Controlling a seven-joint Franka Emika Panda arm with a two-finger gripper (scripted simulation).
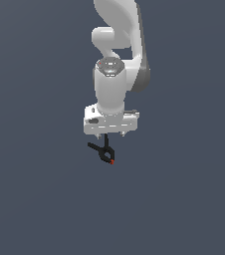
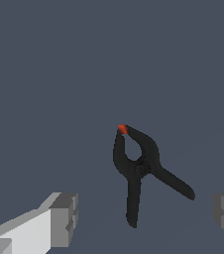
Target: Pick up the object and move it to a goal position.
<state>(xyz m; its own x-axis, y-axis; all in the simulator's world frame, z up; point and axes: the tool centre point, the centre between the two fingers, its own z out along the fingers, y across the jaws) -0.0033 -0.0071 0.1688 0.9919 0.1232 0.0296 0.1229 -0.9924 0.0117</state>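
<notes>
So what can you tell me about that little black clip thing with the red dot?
The small black spring clamp looks like matte plastic. It has two thin handles splayed apart, a ring-like middle with a round pivot, and closed jaws ending in a tiny red tip. It lies between the grey fingertip pads of the white end effector, which are wide apart and not touching it. In the exterior view it sits just below the end effector.

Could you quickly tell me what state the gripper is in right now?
Gripper: open, holding nothing; the clamp lies between its spread fingers, untouched.
</notes>
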